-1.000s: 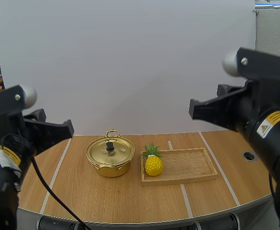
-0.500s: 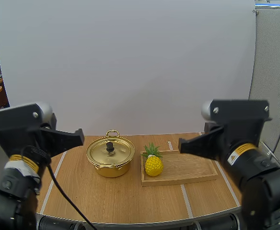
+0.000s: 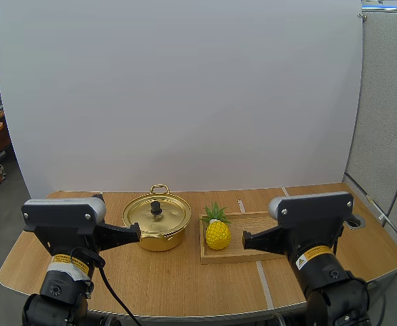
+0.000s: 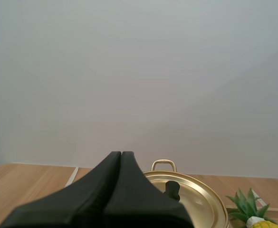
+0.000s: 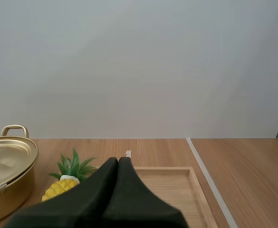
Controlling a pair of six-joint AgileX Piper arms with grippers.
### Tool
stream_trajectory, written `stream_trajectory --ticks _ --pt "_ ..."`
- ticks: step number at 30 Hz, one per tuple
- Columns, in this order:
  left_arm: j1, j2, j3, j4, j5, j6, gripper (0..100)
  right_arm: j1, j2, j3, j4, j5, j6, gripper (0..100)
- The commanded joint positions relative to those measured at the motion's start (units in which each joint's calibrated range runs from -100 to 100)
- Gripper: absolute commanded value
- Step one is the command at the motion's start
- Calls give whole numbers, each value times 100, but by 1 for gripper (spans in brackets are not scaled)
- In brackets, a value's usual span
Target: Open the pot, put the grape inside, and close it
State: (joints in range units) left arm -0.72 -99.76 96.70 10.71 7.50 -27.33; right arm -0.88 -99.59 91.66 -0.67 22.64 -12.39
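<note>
The task is at its end: the golden pot (image 3: 156,221) stands on the bench (image 3: 184,278) with its lid (image 3: 165,213) on, so the closing step is already done. The left gripper (image 3: 138,233) is completely closed and holds nothing; it hangs low, near the pot's left side and apart from it. The right gripper (image 3: 246,239) is closed and empty in the same way, and it is over the near edge of the wooden tray (image 3: 273,234). The task speaks of a grape, but the fruit I see is a small yellow pineapple (image 3: 217,231) with green leaves; it stands upright at the left end of the tray, just beside the pot. I judge that the next move is for the left gripper to sink back to rest with the right one, leaving the lid alone. The high view gives the whole layout, with both arms, the pot at the left and the tray at the right. The left wrist view looks across the lid from low down and gives the knob's height and the pot's far handle. The right wrist view gives the raised rim of the tray and its bare floor beside the pineapple.
</note>
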Motion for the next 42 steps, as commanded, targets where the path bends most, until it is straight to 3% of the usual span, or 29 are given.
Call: stream_trajectory --ticks 1,10,16,22,42 --pt "7 -24 330 73 -389 23 0 -15 -41 834 -44 -946 9 0" --pt "7 -24 330 73 -26 23 0 196 -41 834 -6 -228 9 0" --pt "7 -24 330 73 1597 23 0 286 -41 834 -6 862 9 0" --pt "7 -24 330 73 2345 23 0 286 -41 834 -6 862 9 0" --pt "7 -24 330 62 2376 23 0 286 -41 834 -6 862 9 0"
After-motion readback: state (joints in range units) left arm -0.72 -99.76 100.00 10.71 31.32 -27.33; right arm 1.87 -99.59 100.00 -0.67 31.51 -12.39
